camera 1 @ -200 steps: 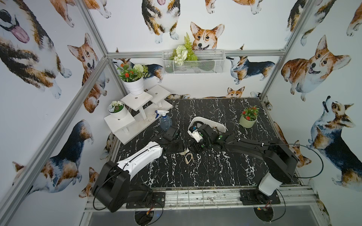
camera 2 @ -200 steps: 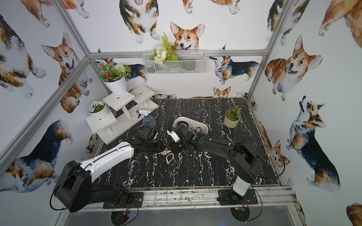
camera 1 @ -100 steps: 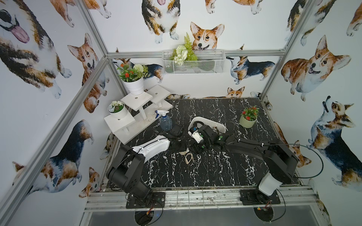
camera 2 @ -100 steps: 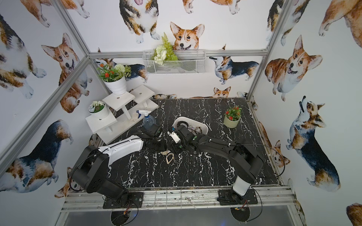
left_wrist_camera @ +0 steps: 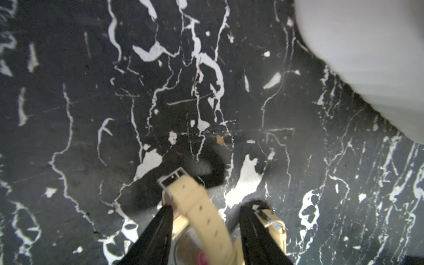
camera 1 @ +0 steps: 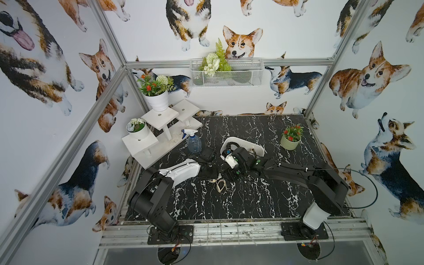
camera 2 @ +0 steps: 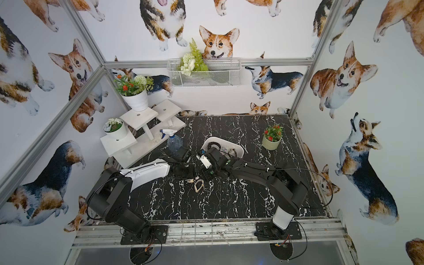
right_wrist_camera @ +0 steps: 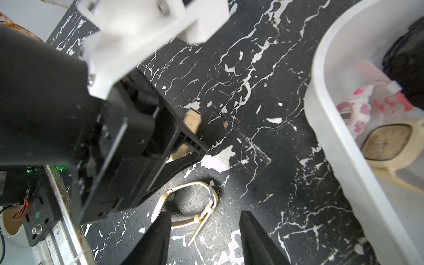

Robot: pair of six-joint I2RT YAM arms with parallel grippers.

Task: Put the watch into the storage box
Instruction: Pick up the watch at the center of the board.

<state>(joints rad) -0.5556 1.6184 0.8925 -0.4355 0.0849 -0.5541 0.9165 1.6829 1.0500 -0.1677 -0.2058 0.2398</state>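
Beige watch [left_wrist_camera: 199, 213] (looped) between left fingers [left_wrist_camera: 156, 234], near storage box [right_wrist_camera: 321, 119].

A thin-strapped watch [camera 2: 199, 185] lies (strap looped) on the marble table [camera 2: 206, 206] near the storage box [camera 2: 239, 150].

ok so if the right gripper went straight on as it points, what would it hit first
Probably the thin-strapped beige watch lying on the black marble tabletop just ahead of the right gripper; depth is unclear, so maybe bare tabletop.
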